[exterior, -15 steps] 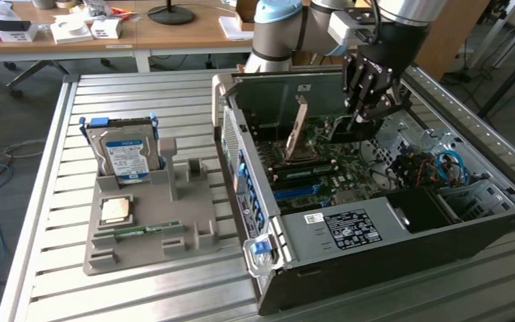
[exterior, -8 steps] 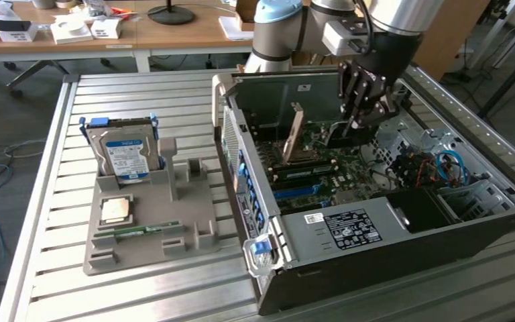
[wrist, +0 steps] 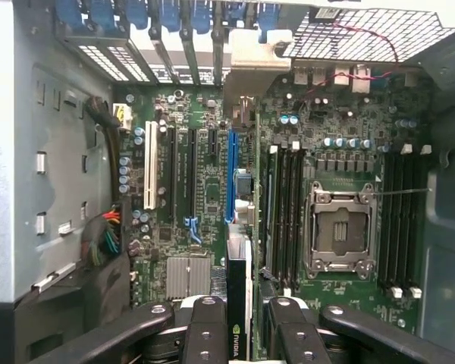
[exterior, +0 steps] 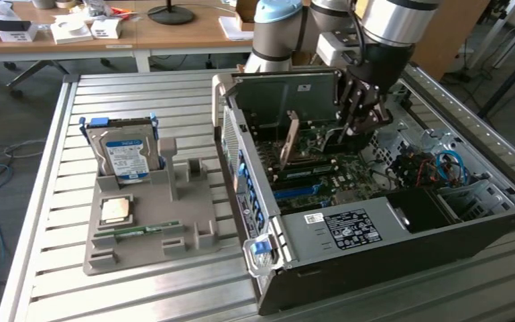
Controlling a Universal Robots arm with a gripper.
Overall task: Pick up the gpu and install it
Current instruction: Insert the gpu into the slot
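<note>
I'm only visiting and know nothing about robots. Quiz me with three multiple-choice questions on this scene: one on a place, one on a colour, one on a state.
1. Where is the blue-labelled silver hard drive? A on the floor; B upright in the grey moulded holder; C on a chair.
2. What colour is the circuit board inside the open dark metal computer case? A red; B green; C white.
3. What is the black claw doing? A gripping the thin NVIDIA-marked card; B hanging empty; C gripping the drive.
Answers: B, it stands in the holder beside the case; B, the board shows green; A, the card sits edge-on in its grip.
</note>
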